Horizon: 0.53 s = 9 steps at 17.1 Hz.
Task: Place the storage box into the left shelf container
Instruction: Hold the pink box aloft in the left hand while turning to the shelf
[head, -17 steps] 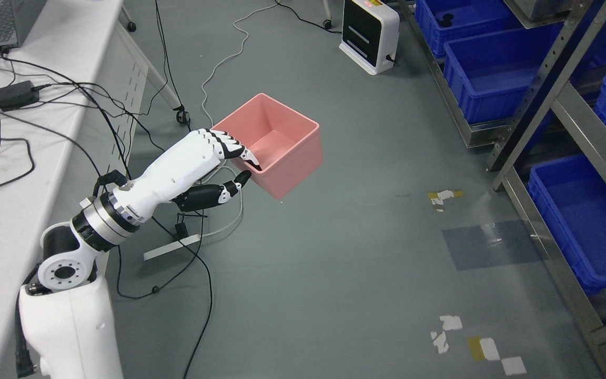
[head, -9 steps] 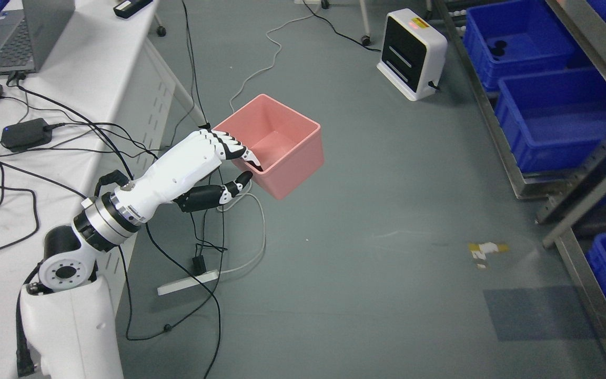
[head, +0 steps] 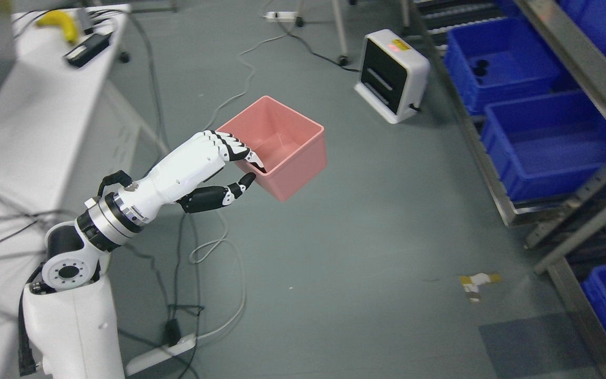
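Note:
An empty pink storage box point(head: 282, 145) hangs in the air above the grey floor, left of centre in the head view. My left hand point(head: 240, 166) is shut on the box's near left wall, fingers over the rim and inside, thumb under and outside. The arm comes in from the lower left. A metal shelf point(head: 587, 68) with blue containers point(head: 550, 142) stands along the right edge, well to the right of the box. My right hand is out of view.
A white table point(head: 29, 142) runs along the left with cables, a black device and a banana point(head: 61, 23). A white box-shaped appliance point(head: 391, 73) stands on the floor beyond the box. Cables and a power strip point(head: 161, 355) lie on the floor.
The whole picture has shifted, so the camera has moved: the shelf, appliance and floor marks slid down and left. The hand and pink box keep the same place and grip.

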{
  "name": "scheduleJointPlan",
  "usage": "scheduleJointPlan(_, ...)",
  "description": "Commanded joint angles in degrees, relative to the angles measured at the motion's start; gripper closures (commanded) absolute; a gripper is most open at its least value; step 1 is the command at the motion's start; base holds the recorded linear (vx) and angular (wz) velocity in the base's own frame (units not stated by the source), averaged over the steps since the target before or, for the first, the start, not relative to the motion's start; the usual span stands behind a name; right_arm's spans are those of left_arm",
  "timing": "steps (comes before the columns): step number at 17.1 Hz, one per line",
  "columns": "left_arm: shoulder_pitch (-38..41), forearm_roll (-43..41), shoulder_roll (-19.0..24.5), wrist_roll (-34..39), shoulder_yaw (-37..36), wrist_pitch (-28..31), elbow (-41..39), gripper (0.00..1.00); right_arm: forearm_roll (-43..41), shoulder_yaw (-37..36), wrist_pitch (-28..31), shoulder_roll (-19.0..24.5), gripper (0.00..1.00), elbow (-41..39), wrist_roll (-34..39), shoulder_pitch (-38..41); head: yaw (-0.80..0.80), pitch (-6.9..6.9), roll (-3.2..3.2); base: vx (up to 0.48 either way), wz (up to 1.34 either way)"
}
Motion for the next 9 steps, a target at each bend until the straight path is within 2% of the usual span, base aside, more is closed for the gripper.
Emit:
scheduleJointPlan(1, 0.21, 0.03, 0.99, -0.06, -0.43, -0.04, 0.0, 0.98, -0.18, 0.0, -0.03, -1.0, 0.0, -1.0, -0.17, 0.45, 0.0, 0.0, 0.0, 0.298, -1.23)
scheduleJointPlan(9, 1.62, 0.03, 0.99, 0.55, -1.22, -0.04, 0.44, 0.98, -0.18, 0.0, -0.03, -1.0, 0.0, -1.0, -0.17, 0.45, 0.0, 0.0, 0.0, 0.267, -1.42)
